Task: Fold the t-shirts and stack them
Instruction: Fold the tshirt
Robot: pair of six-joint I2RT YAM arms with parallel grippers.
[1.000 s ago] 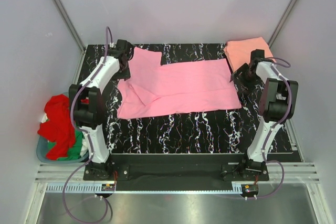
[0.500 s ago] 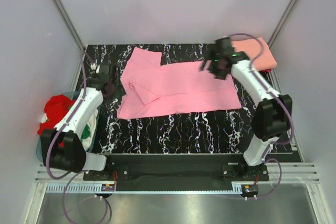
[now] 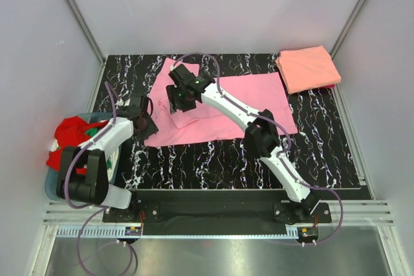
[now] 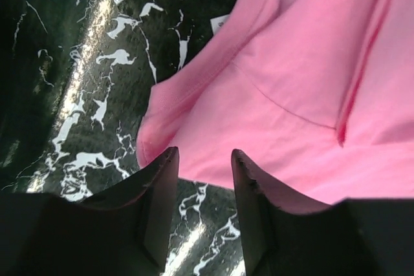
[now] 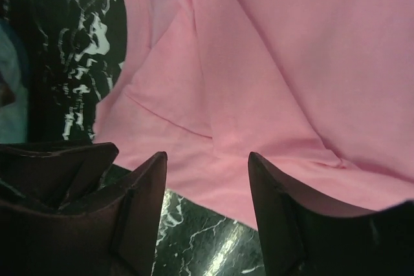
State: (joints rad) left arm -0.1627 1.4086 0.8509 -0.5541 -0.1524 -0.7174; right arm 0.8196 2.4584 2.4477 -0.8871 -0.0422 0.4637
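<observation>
Black marbled tabletop (image 3: pixel 213 156) fills my screen, with the pink t-shirt (image 3: pixel 226 105) spread flat across its middle. My left gripper (image 4: pixel 204 159) sits at the shirt's near left corner, jaws apart and empty. My right gripper (image 5: pixel 207 159) hovers over its left part, likewise spread, holding nothing. The orange t-shirt (image 3: pixel 306 68) lies folded at the far right corner.

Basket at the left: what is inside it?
A red shirt heaped on top. The left arm and that shirt cover most of the rest of the basket, but a bit of green clothing still shows.
</observation>
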